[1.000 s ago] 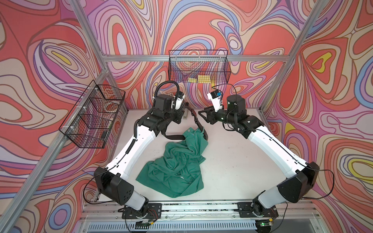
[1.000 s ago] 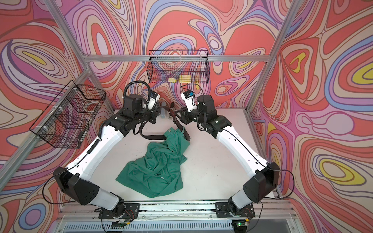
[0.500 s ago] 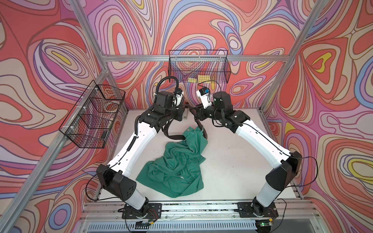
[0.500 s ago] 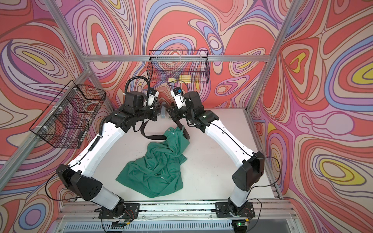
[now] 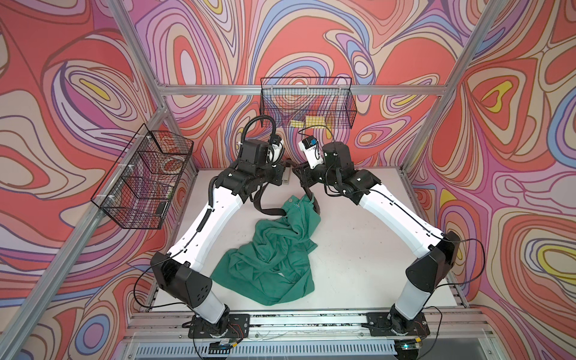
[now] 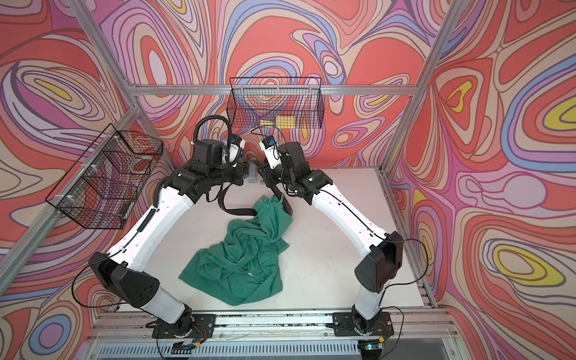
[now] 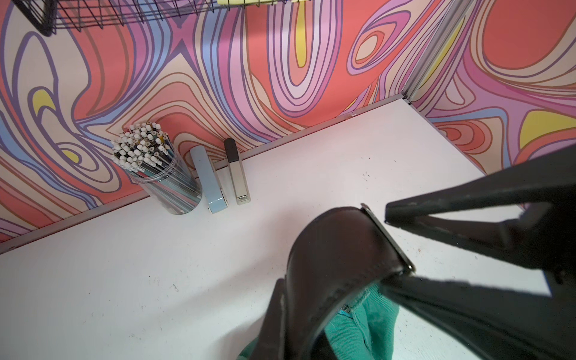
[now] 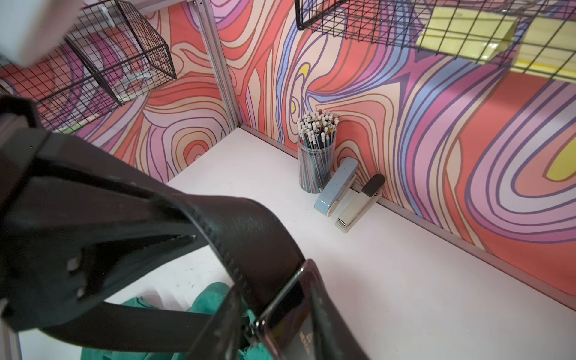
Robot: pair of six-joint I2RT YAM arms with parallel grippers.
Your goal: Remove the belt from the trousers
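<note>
1. Left wrist view: a long black leather-like belt (image 7: 336,249) arches up off the white desk (image 7: 156,280). Its flat metal buckle (image 7: 389,240) stands between the fingertips of the right gripper (image 7: 385,248). The jaws straddle the buckle, but I cannot tell whether they pinch it. Teal-green soft cloth trousers (image 7: 352,336) lie just beneath.
2. Right wrist view: the left gripper (image 8: 190,221) is clenched flat on the belt (image 8: 255,237), a short way along the strap from the buckle (image 8: 290,311).
3. In both top views the trousers (image 5: 274,252) (image 6: 243,255) lie crumpled mid-desk, with the waistband toward the back edge and the legs toward the front edge. The belt (image 5: 268,212) hangs from the left gripper above the back middle of the desk. It drops in two black runs into the waistband, so it looks threaded through there.
4. Handling, as a judgement: the strap probably bends easily along its length but holds its width, and its smooth face may slip in a light pinch. The rigid buckle is likely the surest hold. The trousers look light and limp, so they will likely drag along with the belt. Pull along the waistband, with the cloth pinned close to where the belt comes out.
</note>
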